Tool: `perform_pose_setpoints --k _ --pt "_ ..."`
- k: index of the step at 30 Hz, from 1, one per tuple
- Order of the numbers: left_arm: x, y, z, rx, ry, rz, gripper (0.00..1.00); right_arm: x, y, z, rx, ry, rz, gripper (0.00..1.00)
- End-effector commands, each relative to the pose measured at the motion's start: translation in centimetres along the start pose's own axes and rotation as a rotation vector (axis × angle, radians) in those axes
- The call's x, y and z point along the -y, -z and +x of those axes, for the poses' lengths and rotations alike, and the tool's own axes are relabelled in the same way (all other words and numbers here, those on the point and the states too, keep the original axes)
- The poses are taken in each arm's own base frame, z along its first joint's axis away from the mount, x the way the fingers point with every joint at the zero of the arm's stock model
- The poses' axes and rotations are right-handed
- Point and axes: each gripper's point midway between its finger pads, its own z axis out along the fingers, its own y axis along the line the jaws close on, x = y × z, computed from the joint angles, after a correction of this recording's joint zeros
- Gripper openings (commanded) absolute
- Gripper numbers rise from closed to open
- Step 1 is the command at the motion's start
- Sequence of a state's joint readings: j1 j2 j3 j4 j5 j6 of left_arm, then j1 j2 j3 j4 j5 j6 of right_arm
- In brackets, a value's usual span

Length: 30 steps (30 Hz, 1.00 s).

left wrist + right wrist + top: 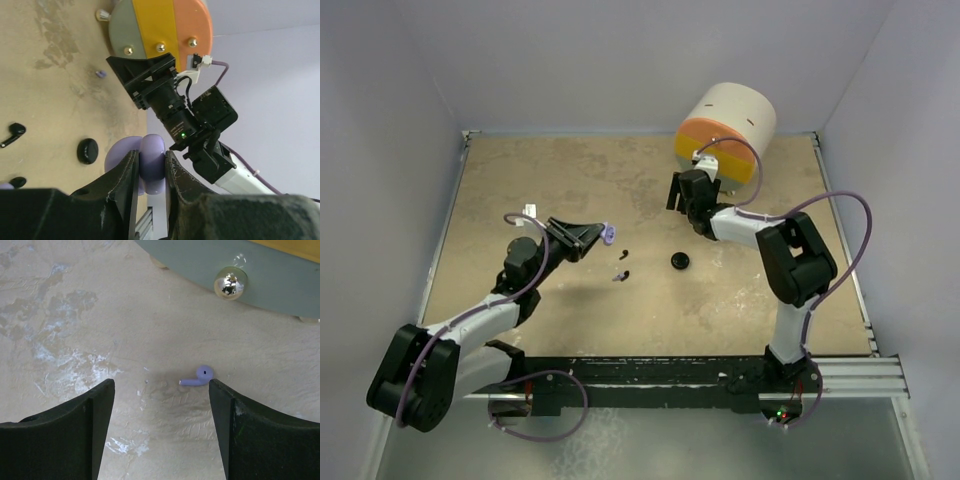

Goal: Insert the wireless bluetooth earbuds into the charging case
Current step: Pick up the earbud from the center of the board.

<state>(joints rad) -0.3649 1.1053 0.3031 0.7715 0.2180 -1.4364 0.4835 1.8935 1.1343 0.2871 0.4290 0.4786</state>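
My left gripper is shut on the lavender charging case and holds it above the table; the case also shows at the fingertips in the top view. My right gripper is open, low over the table, with a lavender earbud lying just inside its right finger. That earbud also shows in the left wrist view. A black earbud and another small piece lie mid-table. In the left wrist view they are at the left and lower left.
A black round puck lies mid-table and also shows in the left wrist view. A big cylinder with an orange, yellow and grey end lies at the back right, close behind my right gripper. Its metal stud is just ahead.
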Motion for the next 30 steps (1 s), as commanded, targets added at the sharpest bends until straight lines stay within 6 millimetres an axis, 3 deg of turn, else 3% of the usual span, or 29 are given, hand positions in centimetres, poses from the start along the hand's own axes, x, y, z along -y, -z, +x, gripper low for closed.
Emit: perform_pose_setpoints --k 1,14,30 --pt "0.2 -0.4 -0.6 0.016 -0.064 -0.020 0.00 0.5 -0.9 -2.1 0.049 -0.023 0.034 0.78" --pt "-0.6 -0.6 -0.6 0.021 -0.061 -0.032 0.00 2.2 -2.9 -0.7 0.026 -0.021 0.064 0.78" --pt "-0.6 -0.6 -0.7 0.026 -0.061 -0.034 0.00 1.4 -3.5 1.6 -0.024 -0.041 -0.011 0.78"
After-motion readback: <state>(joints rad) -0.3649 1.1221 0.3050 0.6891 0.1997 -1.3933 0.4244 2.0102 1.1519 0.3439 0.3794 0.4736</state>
